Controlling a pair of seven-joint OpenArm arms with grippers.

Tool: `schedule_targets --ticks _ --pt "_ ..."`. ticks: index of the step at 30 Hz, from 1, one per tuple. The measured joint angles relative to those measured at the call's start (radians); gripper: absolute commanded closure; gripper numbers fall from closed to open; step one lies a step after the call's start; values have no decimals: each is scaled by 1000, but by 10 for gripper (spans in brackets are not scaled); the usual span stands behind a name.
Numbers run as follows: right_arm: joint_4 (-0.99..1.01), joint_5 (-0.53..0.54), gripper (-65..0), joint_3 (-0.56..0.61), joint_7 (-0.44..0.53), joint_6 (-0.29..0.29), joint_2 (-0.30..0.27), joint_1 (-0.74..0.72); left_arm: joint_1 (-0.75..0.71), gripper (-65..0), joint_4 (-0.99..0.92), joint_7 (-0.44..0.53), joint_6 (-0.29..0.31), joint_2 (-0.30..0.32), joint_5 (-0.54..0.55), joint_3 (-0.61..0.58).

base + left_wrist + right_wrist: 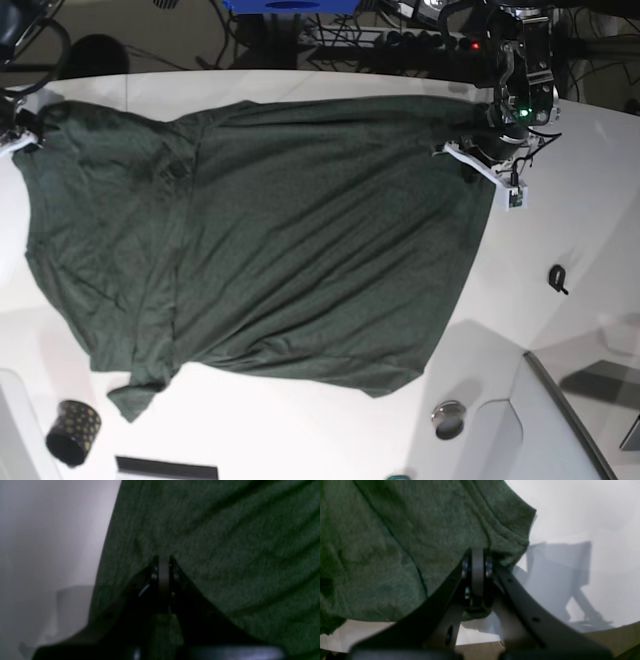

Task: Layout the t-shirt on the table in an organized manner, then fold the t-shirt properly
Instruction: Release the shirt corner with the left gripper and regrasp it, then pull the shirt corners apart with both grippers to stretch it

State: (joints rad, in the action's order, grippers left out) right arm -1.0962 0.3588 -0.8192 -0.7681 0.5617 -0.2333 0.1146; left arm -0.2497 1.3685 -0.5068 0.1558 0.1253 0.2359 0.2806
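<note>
Nearest my base camera: a small dark cup with pale dots [73, 432] at the near worktop edge, just off the t-shirt's near-left sleeve.

The worktop [330, 425], glossy white, fills the view and carries everything.

The t-shirt [270, 240], dark green, lies spread across the worktop's middle, mostly flat with long diagonal wrinkles. One end reaches the far-left corner of the worktop, the other stops well short of the right side.

Left gripper [163, 560]: jaws closed on the t-shirt's fabric close to its edge; white worktop shows beside that edge. In the base view this arm [500, 140] sits at the t-shirt's far-right corner.

Right gripper [477, 555]: jaws closed, pinching the t-shirt right at a stitched hem near a corner, the cloth resting on the worktop there. From the base I barely catch it [12, 130] at the t-shirt's far-left corner.

Small items right of the t-shirt: a round metal disc [449, 417] near the front, a small black clip [557, 277] farther back.
</note>
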Motion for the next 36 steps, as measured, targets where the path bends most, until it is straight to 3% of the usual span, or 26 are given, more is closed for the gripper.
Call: schedule_targets --ticks 7,20,25,32,36 --pt "5 -14 -5 -2 -11 1 -29 3 -54 0 33 19 2 5 3 2" --pt "-11 -21 -5 3 -23 1 -80 3 -150 0 246 -52 -2 -3 -12 0" --pt "-204 -19 -5 5 -66 3 -27 23 -184 0 381 -47 6 -10 3 38" --pt "-441 -3 -8 163 -106 8 46 39 -194 0 416 -51 2 -51 -11 220" --pt "-443 -11 -9 106 -120 8 91 42 -199 0 415 -51 0 -50 -12 282"
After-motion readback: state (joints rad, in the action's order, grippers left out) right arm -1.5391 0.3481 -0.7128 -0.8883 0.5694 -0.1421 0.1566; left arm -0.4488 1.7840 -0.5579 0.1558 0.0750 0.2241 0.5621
